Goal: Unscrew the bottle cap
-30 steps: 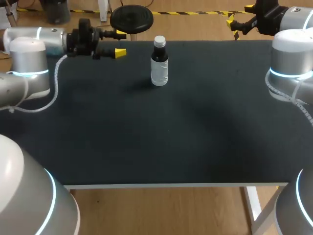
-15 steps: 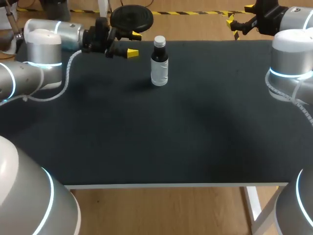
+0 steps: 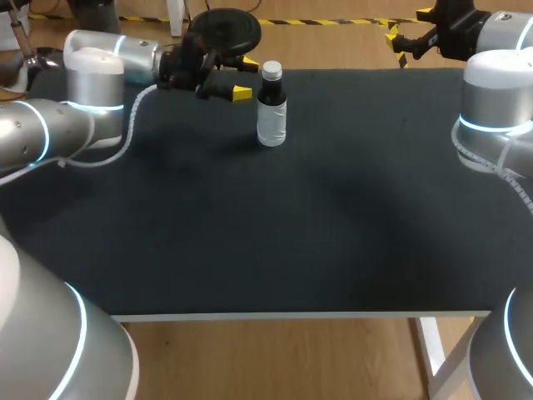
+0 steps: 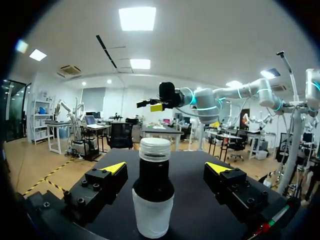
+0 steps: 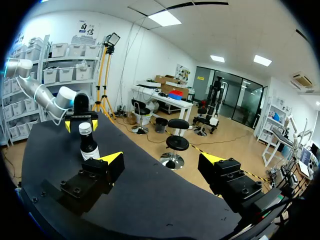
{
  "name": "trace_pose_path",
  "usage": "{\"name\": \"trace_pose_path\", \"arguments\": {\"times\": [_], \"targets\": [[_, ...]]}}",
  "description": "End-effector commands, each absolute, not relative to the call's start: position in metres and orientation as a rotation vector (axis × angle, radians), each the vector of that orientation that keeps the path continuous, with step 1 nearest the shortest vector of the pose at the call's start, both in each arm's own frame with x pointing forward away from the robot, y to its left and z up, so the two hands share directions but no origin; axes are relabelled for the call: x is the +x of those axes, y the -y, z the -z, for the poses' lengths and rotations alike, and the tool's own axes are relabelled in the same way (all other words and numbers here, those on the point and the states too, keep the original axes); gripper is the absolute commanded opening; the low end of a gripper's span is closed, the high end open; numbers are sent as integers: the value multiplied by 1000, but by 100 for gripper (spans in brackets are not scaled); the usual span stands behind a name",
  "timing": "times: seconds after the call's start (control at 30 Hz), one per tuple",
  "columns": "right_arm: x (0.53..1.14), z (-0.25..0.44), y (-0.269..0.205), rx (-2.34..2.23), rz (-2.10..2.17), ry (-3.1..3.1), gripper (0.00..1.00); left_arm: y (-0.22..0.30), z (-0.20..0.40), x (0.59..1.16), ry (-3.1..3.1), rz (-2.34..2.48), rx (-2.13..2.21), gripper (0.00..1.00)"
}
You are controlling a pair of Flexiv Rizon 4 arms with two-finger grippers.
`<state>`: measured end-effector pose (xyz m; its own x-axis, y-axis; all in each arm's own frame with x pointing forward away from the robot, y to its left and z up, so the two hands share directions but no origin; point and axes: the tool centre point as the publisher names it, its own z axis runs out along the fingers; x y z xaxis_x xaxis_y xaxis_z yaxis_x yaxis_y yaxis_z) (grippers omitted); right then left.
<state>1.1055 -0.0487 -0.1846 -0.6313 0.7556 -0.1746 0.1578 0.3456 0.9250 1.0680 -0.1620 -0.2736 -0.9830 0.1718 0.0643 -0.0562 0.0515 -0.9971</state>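
Left wrist view: left gripper (image 4: 166,168) spread; upright dark plastic bottle (image 4: 153,192), white screw cap (image 4: 154,149) on, seemingly just ahead, untouched. Right gripper (image 5: 162,160) spread.

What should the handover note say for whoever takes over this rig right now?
Left hand: open, close beside the bottle near base height, not touching it.
Right hand: open and empty, out by the table's far right edge, well away from the bottle.
Bottle: upright on the table's far side, near the middle, with the white cap on.
Done: nothing gripped yet.
Left: hold the bottle, grip the cap, unscrew it.
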Motion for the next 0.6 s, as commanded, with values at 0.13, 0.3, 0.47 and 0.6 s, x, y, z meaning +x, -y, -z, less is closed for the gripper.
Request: {"name": "trace_pose_path", "arguments": {"times": [0.13,0.3,0.47,0.6], "targets": [[1105,185,49,794,-1289,-2012,100,175,282,1076,2097,-2009,-200,100],[1105,185,49,794,-1289,-2012,100,181,284,1077,2084,-2001,-208,100],[1105,185,49,794,-1289,-2012,100,188,284,1074,2069,-1995,-254,100],[1105,185,49,794,-1289,-2012,100,194,284,1073,2069,-1979,-270,100]]}}
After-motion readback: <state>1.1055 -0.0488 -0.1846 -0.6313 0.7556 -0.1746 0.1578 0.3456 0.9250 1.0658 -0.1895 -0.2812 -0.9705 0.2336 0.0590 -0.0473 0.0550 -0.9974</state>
